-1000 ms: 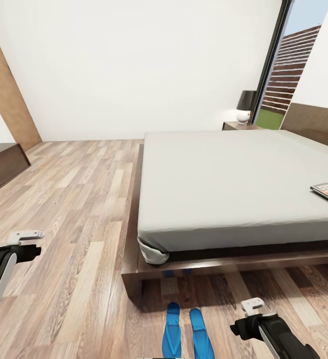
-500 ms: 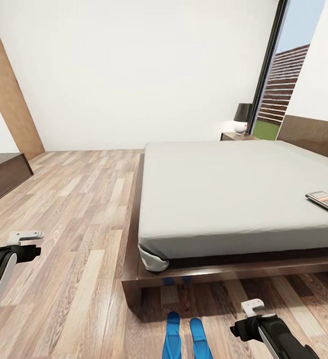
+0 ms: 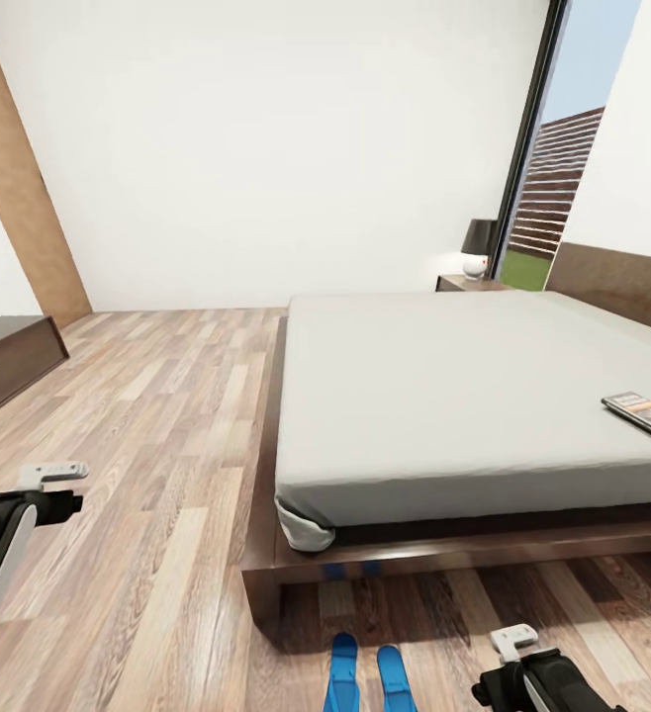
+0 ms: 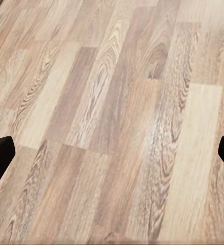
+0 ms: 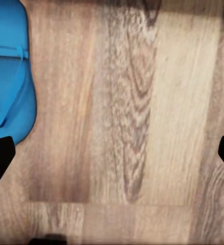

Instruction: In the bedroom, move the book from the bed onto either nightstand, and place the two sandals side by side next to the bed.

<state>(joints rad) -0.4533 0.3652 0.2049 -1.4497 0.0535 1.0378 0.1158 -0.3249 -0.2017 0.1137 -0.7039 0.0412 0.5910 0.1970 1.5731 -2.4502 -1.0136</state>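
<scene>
The bed [image 3: 444, 396], a grey mattress on a dark wooden frame, lies ahead to the right. On its right edge lies the book [image 3: 644, 413], dark with an orange band. Two blue sandals [image 3: 343, 674] [image 3: 395, 678] lie side by side on the floor just before the bed's foot, cut by the picture's lower edge. One sandal [image 5: 9, 87] also shows in the right wrist view, beside my open right gripper [image 5: 112, 158] [image 3: 511, 661]. My left gripper [image 3: 53, 489] [image 4: 112, 158] hangs open over bare planks. A nightstand [image 3: 469, 284] stands past the bed's far corner.
A black-shaded lamp [image 3: 479, 247] sits on the nightstand by a tall window [image 3: 553, 188]. A long low dark dresser [image 3: 9, 361] stands at the left wall beside a wooden panel [image 3: 19, 198]. Open wood floor [image 3: 157, 445] stretches left of the bed.
The head camera has tilted upward, so the bed, book and sandals sit lower in the picture. Both grippers stay open and hold about the same pose.
</scene>
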